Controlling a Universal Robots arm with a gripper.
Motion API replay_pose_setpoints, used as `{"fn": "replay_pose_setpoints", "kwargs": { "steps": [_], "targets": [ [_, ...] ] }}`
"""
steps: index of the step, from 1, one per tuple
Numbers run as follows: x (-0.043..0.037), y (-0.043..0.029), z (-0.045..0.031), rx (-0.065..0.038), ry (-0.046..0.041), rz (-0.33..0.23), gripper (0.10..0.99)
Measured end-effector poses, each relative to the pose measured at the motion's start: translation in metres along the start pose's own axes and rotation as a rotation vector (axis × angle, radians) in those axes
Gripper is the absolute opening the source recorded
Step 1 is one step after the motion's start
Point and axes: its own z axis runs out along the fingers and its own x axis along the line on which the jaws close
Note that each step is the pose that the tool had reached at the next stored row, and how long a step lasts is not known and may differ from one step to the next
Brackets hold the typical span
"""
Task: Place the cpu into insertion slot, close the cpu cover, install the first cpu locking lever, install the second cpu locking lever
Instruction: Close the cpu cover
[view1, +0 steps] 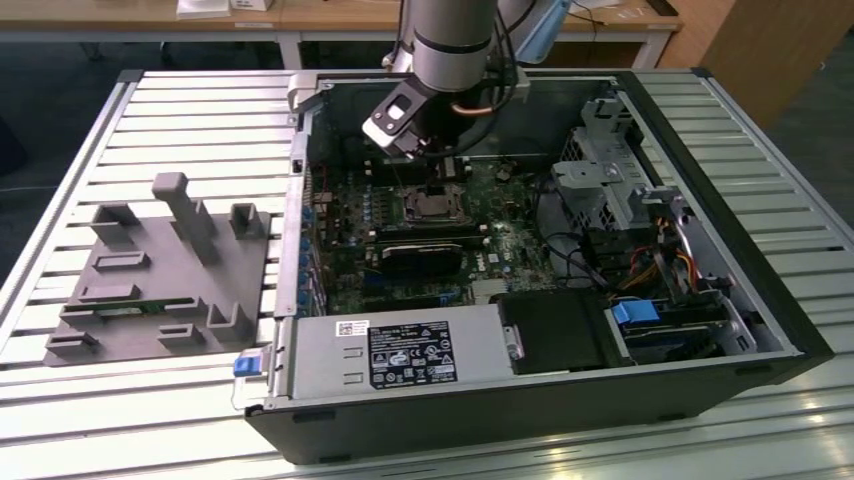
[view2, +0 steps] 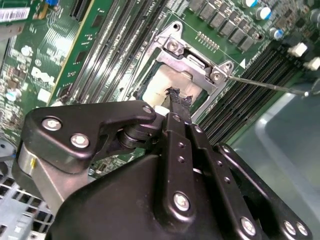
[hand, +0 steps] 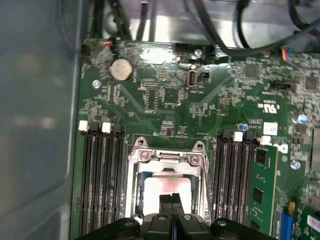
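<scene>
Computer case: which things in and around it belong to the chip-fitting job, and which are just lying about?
Job: gripper, chip, chip cover, locking lever.
Lying about: grey holder block, power supply, coin battery, memory slots.

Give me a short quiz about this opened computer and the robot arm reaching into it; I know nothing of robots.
1. True or false: the silver chip sits on the board between banks of long black slots.
2. The tool is nearest to: A the silver chip, B a round battery, C orange cables.
3. In the exterior view, what stands on the table at that view's left of the computer case?
Key: 1 true; 2 A; 3 a grey holder block.
</scene>
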Motion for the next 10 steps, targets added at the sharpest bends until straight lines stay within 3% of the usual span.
{"fn": "replay_pose_setpoints", "kwargs": {
  "steps": [10],
  "targets": [
    [0.0,0.0,0.0004,0.004,-0.0006,-0.183,0.102]
  ]
}}
